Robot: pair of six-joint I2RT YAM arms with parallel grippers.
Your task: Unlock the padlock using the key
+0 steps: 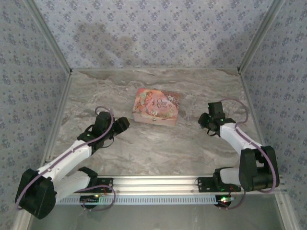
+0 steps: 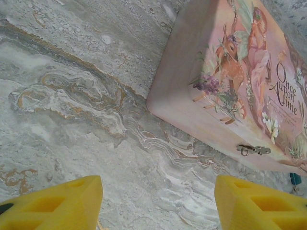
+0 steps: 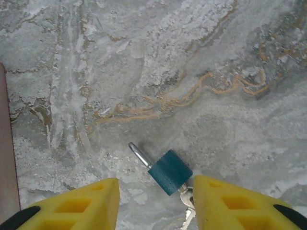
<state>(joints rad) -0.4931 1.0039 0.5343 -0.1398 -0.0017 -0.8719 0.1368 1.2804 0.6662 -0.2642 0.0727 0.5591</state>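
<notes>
Right gripper slack over the padlock, clamping nothing.

In the right wrist view its yellow fingers stand apart with the small teal padlock lying flat on the marble table between them, closer to the finger on the right side of that view. The silvery shackle points away from the gripper, and keys trail from the body's near end. The left gripper hangs spread wide above bare marble, holding nothing, with the pink picture box lying just beyond it, clasp side toward it.
</notes>
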